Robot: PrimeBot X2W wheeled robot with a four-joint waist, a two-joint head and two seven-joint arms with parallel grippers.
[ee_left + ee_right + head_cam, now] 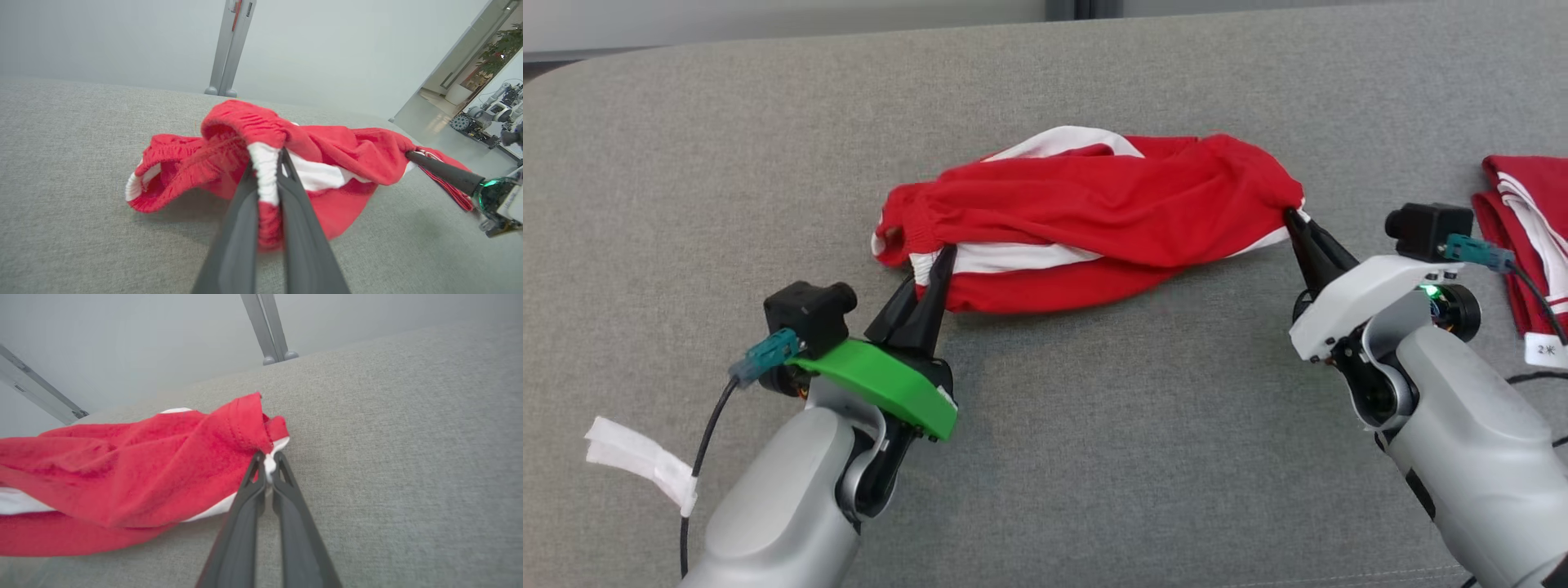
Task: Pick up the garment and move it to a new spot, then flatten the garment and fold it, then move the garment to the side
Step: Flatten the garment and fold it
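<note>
Two grips: on one red garment point(1111, 204).
Left end effector point(946, 255): clamped on the elastic waistband point(245, 118).
Right end effector point(1290, 214): clamped on the opposite end.
Garment: bunched on the grey counter point(1094, 457).

One piece of writing can be read, and it shows in the head view: a small white tag point(1545, 349) at the right edge of the picture. It bears a dark printed "2", followed by a second mark that looks like an asterisk or a star-shaped character; it is too small to tell which. The tag sits at the near end of a folded red-and-white cloth point(1527, 212) that lies on the grey bench point(1094, 457). The picture's edge cuts off the tag's right side. A black cable point(1535, 298) crosses the cloth just above the tag.
</note>
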